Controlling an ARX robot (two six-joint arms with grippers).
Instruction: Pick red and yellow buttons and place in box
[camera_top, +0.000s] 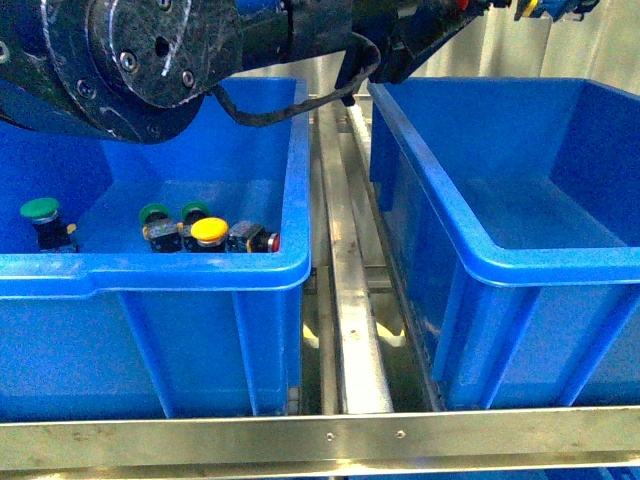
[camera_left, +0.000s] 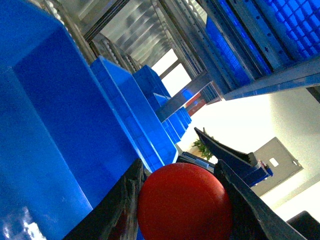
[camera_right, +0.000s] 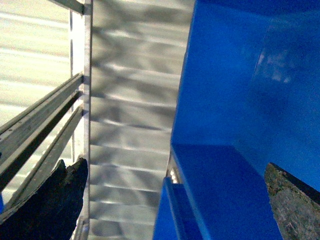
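With my left jaws pinching the red button (camera_left: 184, 202) by its round cap, right jaws open, it may slip before the box (camera_top: 560, 265).

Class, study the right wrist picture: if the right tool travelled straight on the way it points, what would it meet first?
Probably the large blue plastic crate, whose wall lies ahead of the open right tool; a grey ribbed sheet sits beside it. Depth is unclear.

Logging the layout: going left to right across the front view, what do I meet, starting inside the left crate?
Lone green-capped push-button → two more green-capped push-buttons → yellow-capped push-button → dark sideways button with red tip → silver metal rail → straight-rimmed blue plastic crate.
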